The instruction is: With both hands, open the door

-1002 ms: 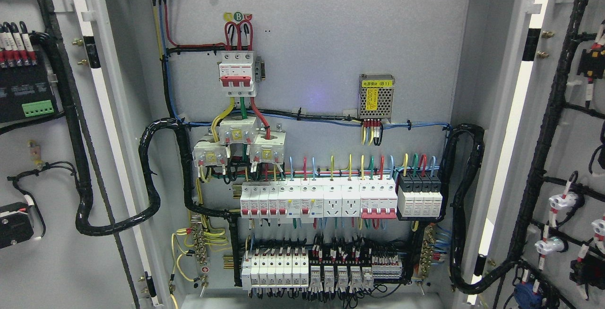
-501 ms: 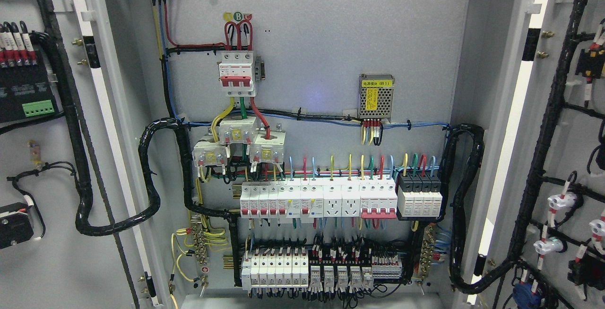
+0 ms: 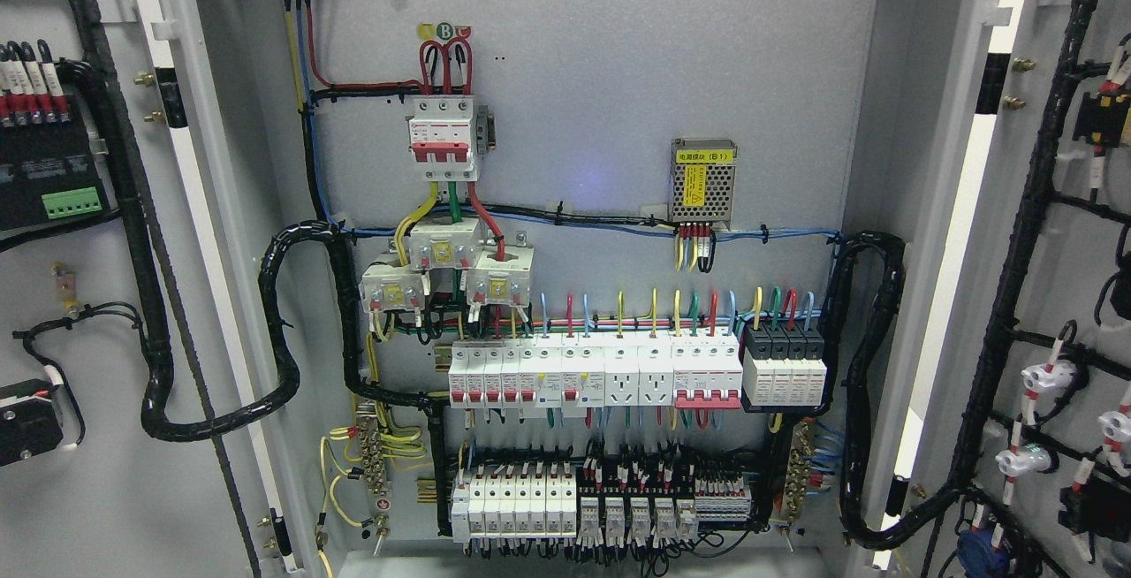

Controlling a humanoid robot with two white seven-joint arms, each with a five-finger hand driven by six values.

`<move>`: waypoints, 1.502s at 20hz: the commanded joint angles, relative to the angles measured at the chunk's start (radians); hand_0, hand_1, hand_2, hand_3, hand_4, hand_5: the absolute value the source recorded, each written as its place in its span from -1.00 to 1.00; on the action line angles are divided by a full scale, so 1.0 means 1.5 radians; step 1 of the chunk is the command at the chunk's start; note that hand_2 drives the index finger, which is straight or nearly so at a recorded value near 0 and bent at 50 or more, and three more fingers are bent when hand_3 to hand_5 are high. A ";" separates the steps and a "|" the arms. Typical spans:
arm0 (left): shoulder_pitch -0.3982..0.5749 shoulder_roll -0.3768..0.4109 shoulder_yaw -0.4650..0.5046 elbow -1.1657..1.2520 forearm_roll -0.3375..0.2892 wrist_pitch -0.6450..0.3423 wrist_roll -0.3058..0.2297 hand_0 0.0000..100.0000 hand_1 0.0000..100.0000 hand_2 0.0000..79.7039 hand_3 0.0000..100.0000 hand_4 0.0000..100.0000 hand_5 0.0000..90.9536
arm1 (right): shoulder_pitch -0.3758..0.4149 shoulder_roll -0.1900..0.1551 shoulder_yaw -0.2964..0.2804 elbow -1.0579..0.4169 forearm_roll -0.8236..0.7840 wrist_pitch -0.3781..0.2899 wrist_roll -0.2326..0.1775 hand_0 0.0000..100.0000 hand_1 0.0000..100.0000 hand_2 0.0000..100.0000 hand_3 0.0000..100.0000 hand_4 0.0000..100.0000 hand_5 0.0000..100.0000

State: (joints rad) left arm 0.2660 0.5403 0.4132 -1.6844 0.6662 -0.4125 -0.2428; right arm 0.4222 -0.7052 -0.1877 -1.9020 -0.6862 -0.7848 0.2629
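Doors swung wide — left door [image 3: 79, 490] at 9 o'clock, right door [image 3: 1060, 251] at 3 o'clock, breaker panel [image 3: 592, 375] between, neither hand in view — state unknowable.

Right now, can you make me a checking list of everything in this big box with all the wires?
Surface: grey back panel inside the cabinet, bare at the top.
Job's things: left door and right door both swung open.
Clutter: nothing seen.
Robot hands: nothing seen, neither is in view.
Cables: black bundle loops at left, another black bundle at right; coloured wires feed the breaker row.
Surroundings: red-topped main breaker, yellow-labelled power module, lower terminal row.
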 commanded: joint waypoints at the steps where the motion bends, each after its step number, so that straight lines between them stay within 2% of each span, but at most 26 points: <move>1: 0.021 -0.007 -0.026 -0.083 0.001 0.000 0.000 -1.00 -1.00 -1.00 -1.00 -0.94 -1.00 | -0.001 -0.005 0.022 -0.016 0.017 -0.495 0.000 -0.79 -1.00 -1.00 -1.00 -1.00 -1.00; 4: 0.022 -0.008 -0.040 -0.086 0.001 -0.001 0.000 -1.00 -1.00 -1.00 -1.00 -0.94 -1.00 | -0.002 -0.005 0.037 -0.018 0.034 -0.494 0.000 -0.79 -1.00 -1.00 -1.00 -1.00 -1.00; 9: 0.031 -0.008 -0.051 -0.090 -0.003 -0.001 0.000 -1.00 -1.00 -1.00 -1.00 -0.94 -1.00 | -0.006 -0.003 0.086 -0.018 0.070 -0.493 -0.001 -0.79 -1.00 -1.00 -1.00 -1.00 -1.00; 15: 0.051 -0.008 -0.071 -0.112 -0.007 -0.001 0.000 -1.00 -1.00 -1.00 -1.00 -0.94 -1.00 | -0.021 0.001 0.170 -0.014 0.074 -0.487 -0.003 -0.79 -1.00 -1.00 -1.00 -1.00 -1.00; 18: 0.069 -0.008 -0.094 -0.114 -0.014 -0.005 0.000 -1.00 -1.00 -1.00 -1.00 -0.94 -1.00 | -0.022 0.007 0.219 0.000 0.074 -0.467 -0.003 -0.79 -1.00 -1.00 -1.00 -1.00 -1.00; 19: 0.078 -0.008 -0.110 -0.113 -0.023 -0.005 0.000 -1.00 -1.00 -1.00 -1.00 -0.94 -1.00 | -0.022 0.010 0.235 0.007 0.075 -0.455 -0.004 -0.79 -1.00 -1.00 -1.00 -1.00 -1.00; 22: 0.109 -0.031 -0.154 -0.113 -0.069 -0.005 0.000 -1.00 -1.00 -1.00 -1.00 -0.94 -1.00 | -0.020 0.040 0.265 0.024 0.076 -0.408 -0.004 -0.79 -1.00 -1.00 -1.00 -1.00 -1.00; 25: 0.137 -0.066 -0.186 -0.112 -0.122 -0.005 0.000 -1.00 -1.00 -1.00 -1.00 -0.94 -1.00 | -0.018 0.080 0.272 0.043 0.089 -0.367 -0.004 -0.79 -1.00 -1.00 -1.00 -1.00 -1.00; 30: 0.181 -0.112 -0.229 -0.111 -0.191 -0.004 0.000 -1.00 -1.00 -1.00 -1.00 -0.94 -1.00 | -0.016 0.088 0.336 0.081 0.108 -0.348 -0.005 -0.79 -1.00 -1.00 -1.00 -1.00 -1.00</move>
State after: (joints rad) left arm 0.4674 0.4703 0.2073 -1.8375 0.4854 -0.4197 -0.2450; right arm 0.3956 -0.6403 0.1453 -1.8630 -0.5463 -0.7846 0.2554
